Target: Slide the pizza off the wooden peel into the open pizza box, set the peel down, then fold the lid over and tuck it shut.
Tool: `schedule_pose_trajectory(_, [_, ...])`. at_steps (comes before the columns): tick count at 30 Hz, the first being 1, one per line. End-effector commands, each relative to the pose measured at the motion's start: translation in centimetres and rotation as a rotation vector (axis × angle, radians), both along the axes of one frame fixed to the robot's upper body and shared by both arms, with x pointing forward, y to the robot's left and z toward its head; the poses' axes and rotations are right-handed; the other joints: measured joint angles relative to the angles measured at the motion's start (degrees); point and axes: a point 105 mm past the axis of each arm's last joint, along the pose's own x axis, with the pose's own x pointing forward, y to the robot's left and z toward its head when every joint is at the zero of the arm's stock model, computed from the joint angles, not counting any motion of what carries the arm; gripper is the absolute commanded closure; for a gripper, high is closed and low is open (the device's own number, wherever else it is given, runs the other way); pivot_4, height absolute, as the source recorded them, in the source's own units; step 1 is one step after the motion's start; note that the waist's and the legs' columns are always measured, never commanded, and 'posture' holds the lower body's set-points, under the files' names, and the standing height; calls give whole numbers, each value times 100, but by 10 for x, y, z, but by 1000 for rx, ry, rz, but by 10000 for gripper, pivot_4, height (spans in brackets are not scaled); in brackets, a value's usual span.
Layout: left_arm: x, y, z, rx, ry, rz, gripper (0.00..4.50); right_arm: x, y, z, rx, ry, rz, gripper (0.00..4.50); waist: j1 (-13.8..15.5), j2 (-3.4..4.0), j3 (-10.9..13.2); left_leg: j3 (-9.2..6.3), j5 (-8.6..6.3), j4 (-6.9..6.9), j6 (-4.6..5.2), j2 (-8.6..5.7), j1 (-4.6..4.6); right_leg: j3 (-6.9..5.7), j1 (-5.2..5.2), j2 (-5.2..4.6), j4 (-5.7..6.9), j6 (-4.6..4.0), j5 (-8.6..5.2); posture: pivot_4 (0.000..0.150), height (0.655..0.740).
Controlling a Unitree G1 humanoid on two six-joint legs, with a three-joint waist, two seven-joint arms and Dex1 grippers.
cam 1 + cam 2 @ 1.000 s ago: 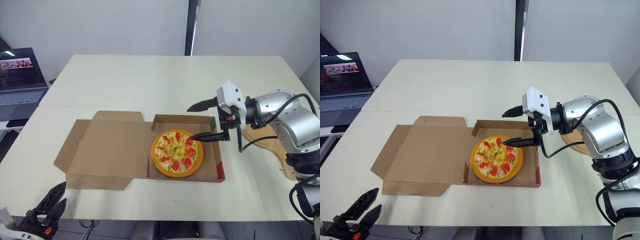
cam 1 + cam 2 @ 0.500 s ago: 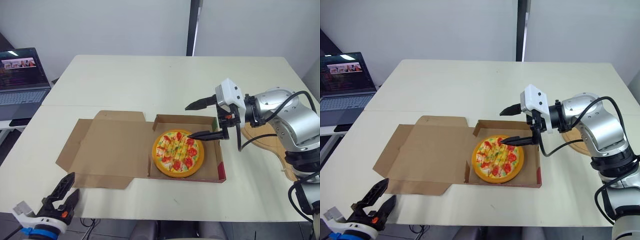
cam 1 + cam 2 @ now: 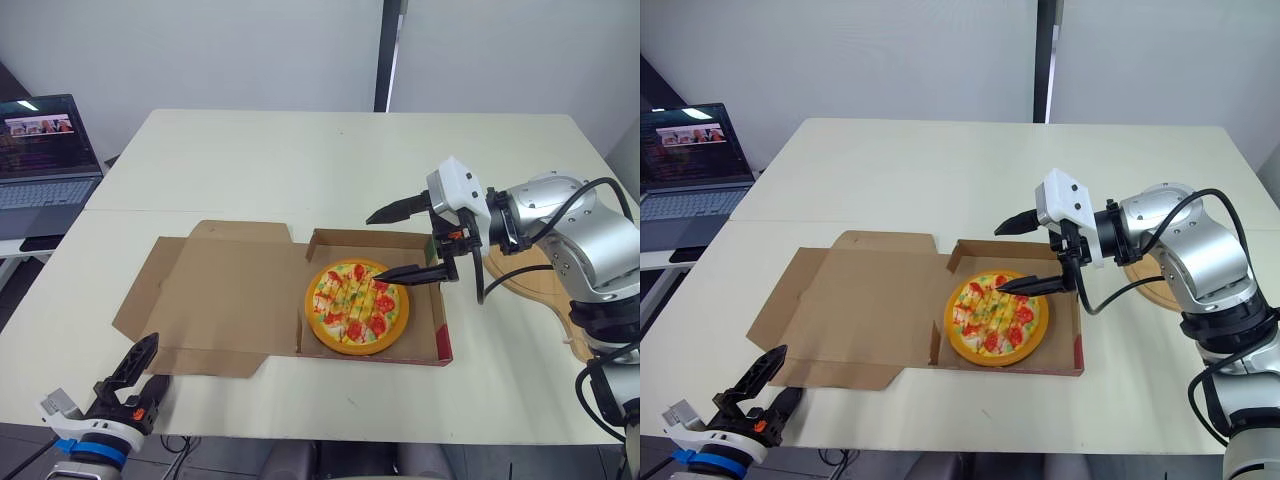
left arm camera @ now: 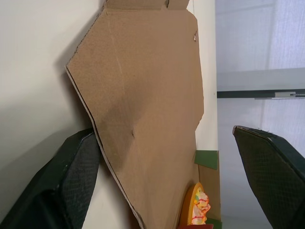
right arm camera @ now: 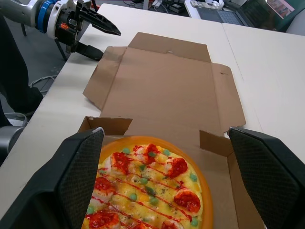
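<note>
The pale tabletop [image 3: 300,160] carries the open pizza box [image 3: 372,239], its lid [image 3: 220,290] lying flat toward the robot's left and not yet folded. The wooden peel [image 3: 540,295] rests on the tabletop on the robot's right, behind the right arm and apart from the box. The pizza [image 3: 356,306] sits inside the tray of the box. So, judging by how things lie, the sliding and the setting down are done and only the closing of the lid is left. The change over the last second is on the left side. The left hand [image 3: 155,362], which was low at the near-left corner by the tabletop's edge, has come forward. It now sits just beside the near-left corner of the lid, its two fingers spread, with the lid's edge [image 4: 143,105] lying between them in the left wrist view and nothing gripped. The right hand [image 3: 373,247] has barely shifted. It hovers over the far right part of the tray, its fingers wide apart, one above the pizza and one above the back wall, holding nothing. This looks like the start of the fold, with the left hand lining up to get under the lid and lift it.
</note>
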Motion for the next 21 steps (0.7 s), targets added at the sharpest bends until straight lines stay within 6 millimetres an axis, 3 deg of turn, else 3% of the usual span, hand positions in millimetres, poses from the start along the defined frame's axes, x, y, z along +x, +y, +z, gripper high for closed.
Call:
schedule_pose_trajectory(1, [3, -5, -8, 7, 23, -17, 5896, -7, 5, 14, 14, -56, 36, 0, 1, 0, 0, 0, 0, 0, 0, 0, 0, 0, 0, 0, 0, 0, 0, 1500, 7400])
schedule_pose_trajectory(13, [8, 7, -8, 39, 2, 27, 43148, -6, 2, 14, 10, -56, 16, 0, -35, -3, 2, 0, -2, -2, -3, 8, -1, 1, -4, 10, -2, -1, 0, 1500, 7400])
schedule_pose_trajectory(18, [7, 10, -7, 63, -5, 30, 44835, -5, -1, 12, 8, -57, 3, 0, -41, -2, 2, 1, -2, -3, -3, 13, 0, 1, -4, 15, -1, -2, 1, 1500, 7400])
schedule_pose_trajectory(21, [10, 10, 5, 137, -52, 4, 44835, -4, -4, 11, 9, -66, -8, 0, -41, -3, 2, 0, -2, -3, -3, 13, 0, 0, -4, 16, -2, -3, 1, 1500, 7400])
